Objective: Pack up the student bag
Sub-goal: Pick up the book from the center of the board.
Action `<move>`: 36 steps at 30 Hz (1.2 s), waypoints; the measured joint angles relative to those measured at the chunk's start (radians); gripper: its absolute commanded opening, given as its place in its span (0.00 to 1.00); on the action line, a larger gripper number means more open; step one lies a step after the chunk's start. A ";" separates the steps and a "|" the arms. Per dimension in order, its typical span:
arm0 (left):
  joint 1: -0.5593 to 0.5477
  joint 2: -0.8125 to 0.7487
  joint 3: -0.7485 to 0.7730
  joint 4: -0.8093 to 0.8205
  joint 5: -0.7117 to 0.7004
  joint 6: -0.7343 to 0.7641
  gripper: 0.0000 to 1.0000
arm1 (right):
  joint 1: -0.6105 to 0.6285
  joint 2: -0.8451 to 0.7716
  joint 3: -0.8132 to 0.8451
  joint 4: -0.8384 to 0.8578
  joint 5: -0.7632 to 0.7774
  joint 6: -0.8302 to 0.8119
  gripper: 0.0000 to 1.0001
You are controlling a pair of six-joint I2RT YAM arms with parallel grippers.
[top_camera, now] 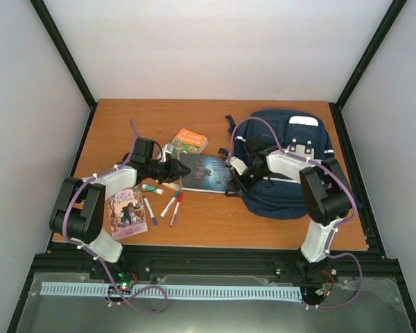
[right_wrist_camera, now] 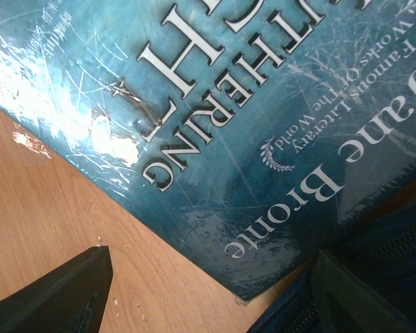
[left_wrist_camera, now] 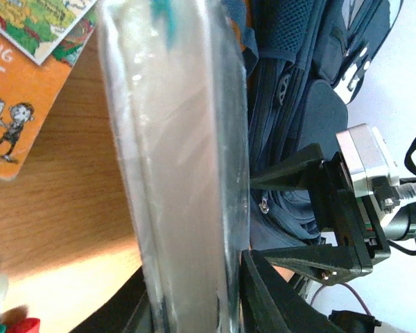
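Observation:
The student bag [top_camera: 291, 173], navy with a pale patch, lies at the right of the table. A dark teal book [top_camera: 204, 172] lies just left of it. My left gripper [top_camera: 172, 171] is shut on the book's left edge; in the left wrist view the book [left_wrist_camera: 180, 159] stands edge-on between the jaws [left_wrist_camera: 194, 312], with the bag [left_wrist_camera: 298, 104] beyond. My right gripper [top_camera: 234, 182] is open at the book's right corner, beside the bag's edge. The right wrist view shows the book cover [right_wrist_camera: 249, 118], the bag's zip [right_wrist_camera: 395, 250] and the open gripper [right_wrist_camera: 208, 298], empty.
An orange and green book [top_camera: 188, 141] lies behind the teal one and shows in the left wrist view [left_wrist_camera: 14, 90]. A pink book [top_camera: 127, 211], markers [top_camera: 172, 203] and a small white item [top_camera: 152, 188] lie at front left. Black frame posts [top_camera: 353, 69] flank the table.

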State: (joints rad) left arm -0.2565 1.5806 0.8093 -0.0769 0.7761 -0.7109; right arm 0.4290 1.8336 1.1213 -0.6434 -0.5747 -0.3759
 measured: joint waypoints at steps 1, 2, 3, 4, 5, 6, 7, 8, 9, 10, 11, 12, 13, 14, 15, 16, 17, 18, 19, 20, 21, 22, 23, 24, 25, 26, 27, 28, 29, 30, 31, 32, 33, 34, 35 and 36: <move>-0.002 -0.001 0.001 -0.009 -0.001 -0.004 0.18 | 0.000 0.000 0.000 0.000 0.002 0.000 0.80; -0.003 -0.002 0.005 -0.024 0.003 -0.009 0.11 | 0.000 0.000 0.000 0.000 0.003 0.000 0.80; -0.003 -0.004 0.012 -0.036 0.012 -0.016 0.06 | 0.000 0.000 0.000 0.000 0.003 0.000 0.80; -0.003 -0.008 0.024 -0.046 0.020 -0.020 0.02 | 0.000 0.000 0.000 0.000 0.004 0.000 0.80; -0.007 -0.013 0.039 -0.064 0.020 -0.023 0.01 | 0.000 0.000 0.000 0.000 0.003 0.000 0.80; -0.011 -0.019 0.053 -0.086 0.016 -0.023 0.01 | 0.000 0.000 0.000 0.000 0.002 0.000 0.80; -0.016 -0.027 0.068 -0.117 0.008 -0.019 0.01 | 0.000 -0.001 0.000 0.000 0.002 0.000 0.80; -0.021 -0.036 0.084 -0.156 -0.003 -0.014 0.01 | 0.000 -0.005 0.000 0.000 0.001 0.000 0.81; -0.023 -0.045 0.100 -0.196 -0.014 -0.006 0.01 | 0.000 -0.013 -0.004 0.001 0.001 0.000 0.81; -0.025 -0.056 0.126 -0.252 -0.030 0.006 0.01 | 0.000 -0.027 -0.011 0.004 0.001 0.000 0.81; -0.026 -0.066 0.158 -0.311 -0.048 0.020 0.01 | 0.000 -0.045 -0.018 0.003 0.005 0.000 0.82; -0.026 -0.077 0.196 -0.369 -0.068 0.036 0.01 | -0.001 -0.069 -0.023 -0.002 0.011 0.002 0.82; -0.026 -0.084 0.226 -0.406 -0.082 0.047 0.01 | -0.003 -0.101 -0.024 -0.014 0.016 0.003 0.83; -0.026 -0.091 0.263 -0.449 -0.095 0.057 0.01 | -0.007 -0.132 -0.024 -0.021 0.017 0.005 0.84; -0.026 -0.098 0.301 -0.485 -0.108 0.066 0.01 | -0.012 -0.172 -0.019 -0.031 0.017 0.005 0.85; -0.026 -0.106 0.339 -0.515 -0.121 0.073 0.01 | -0.016 -0.208 -0.010 -0.042 0.016 0.005 0.87; -0.026 -0.113 0.375 -0.536 -0.131 0.077 0.01 | -0.019 -0.244 0.001 -0.051 0.018 0.005 0.89; -0.025 -0.121 0.403 -0.549 -0.137 0.079 0.01 | -0.023 -0.285 0.013 -0.056 0.024 0.002 0.92; -0.025 -0.129 0.426 -0.555 -0.141 0.080 0.01 | -0.024 -0.326 0.022 -0.057 0.036 0.000 0.95; -0.026 -0.135 0.443 -0.557 -0.142 0.079 0.01 | -0.026 -0.359 0.027 -0.057 0.048 0.003 0.98; -0.026 -0.143 0.457 -0.556 -0.142 0.079 0.01 | -0.029 -0.396 0.031 -0.055 0.061 0.006 1.00; -0.026 -0.150 0.464 -0.549 -0.145 0.075 0.01 | -0.032 -0.429 0.032 -0.051 0.071 0.012 1.00; -0.026 -0.156 0.467 -0.542 -0.148 0.070 0.01 | -0.041 -0.463 0.035 -0.048 0.075 0.022 1.00; -0.026 -0.163 0.467 -0.531 -0.155 0.059 0.01 | -0.053 -0.488 0.040 -0.048 0.074 0.034 1.00; -0.026 -0.166 0.467 -0.521 -0.164 0.048 0.01 | -0.066 -0.504 0.048 -0.049 0.072 0.046 1.00; -0.027 -0.170 0.465 -0.504 -0.175 0.032 0.01 | -0.082 -0.513 0.063 -0.051 0.063 0.065 1.00; -0.029 -0.174 0.462 -0.486 -0.186 0.019 0.01 | -0.098 -0.515 0.081 -0.052 0.052 0.089 1.00; -0.031 -0.180 0.455 -0.457 -0.204 0.001 0.01 | -0.113 -0.514 0.099 -0.051 0.035 0.113 1.00; -0.035 -0.191 0.446 -0.426 -0.224 -0.018 0.01 | -0.130 -0.510 0.120 -0.050 0.010 0.143 1.00; -0.038 -0.200 0.437 -0.402 -0.240 -0.032 0.01 | -0.138 -0.507 0.130 -0.051 -0.007 0.162 1.00; -0.044 -0.214 0.424 -0.367 -0.262 -0.051 0.01 | -0.148 -0.501 0.146 -0.054 -0.037 0.191 1.00; -0.051 -0.228 0.409 -0.332 -0.283 -0.071 0.01 | -0.153 -0.495 0.158 -0.053 -0.065 0.217 1.00; -0.059 -0.243 0.393 -0.294 -0.304 -0.090 0.01 | -0.154 -0.489 0.167 -0.050 -0.094 0.245 1.00; -0.068 -0.259 0.371 -0.251 -0.326 -0.109 0.01 | -0.154 -0.485 0.170 -0.041 -0.123 0.275 1.00; -0.080 -0.278 0.344 -0.203 -0.350 -0.133 0.01 | -0.154 -0.482 0.170 -0.037 -0.148 0.302 1.00; -0.090 -0.297 0.319 -0.158 -0.372 -0.154 0.01 | -0.154 -0.478 0.170 -0.031 -0.172 0.334 1.00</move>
State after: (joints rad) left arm -0.3470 1.2839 1.1286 -0.2348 0.4046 -0.8654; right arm 0.2745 1.3556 1.2915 -0.6739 -0.7471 -0.0418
